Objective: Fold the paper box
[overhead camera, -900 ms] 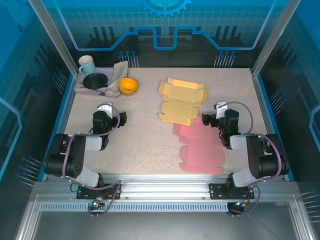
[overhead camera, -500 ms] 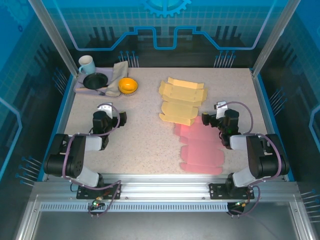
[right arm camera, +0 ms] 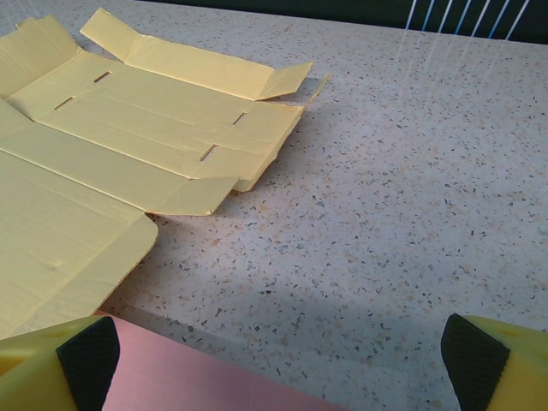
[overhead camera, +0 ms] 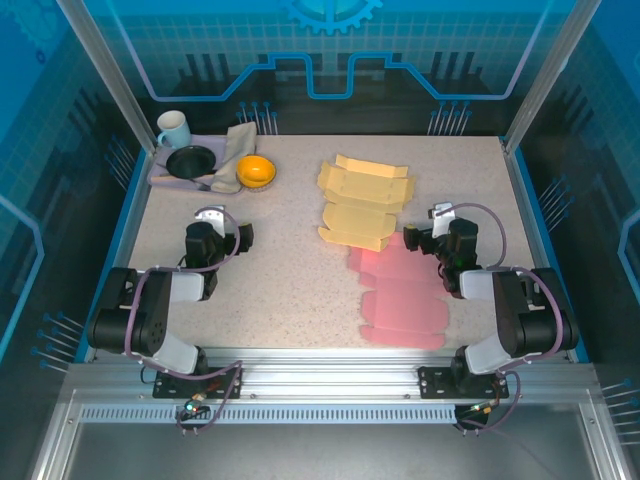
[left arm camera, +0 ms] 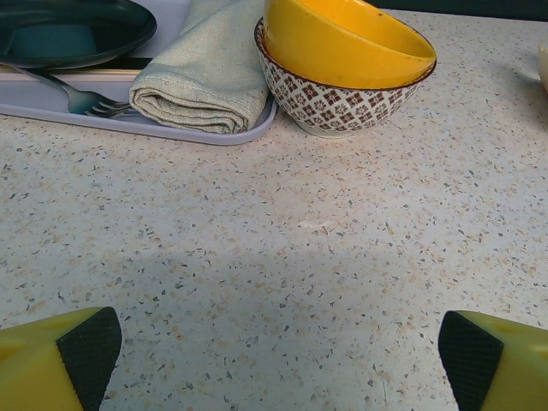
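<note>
One flat yellow cardboard box blank (overhead camera: 362,205) lies unfolded mid-tabletop, toward the far edge, with one pink cardboard sheet (overhead camera: 402,295) just nearer. Left gripper (left arm camera: 276,347) and right gripper (right arm camera: 278,353) both gape empty. The left wrist view reveals one fork (left arm camera: 81,101); the right wrist view shows the blank's slots.

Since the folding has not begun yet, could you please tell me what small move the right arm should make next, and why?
Probably ease the right end effector forward and leftward to the near edge of the yellow paper box. Its jaws stand open and empty, and the box lies flat and unfolded on the table just ahead, untouched by either arm.
</note>
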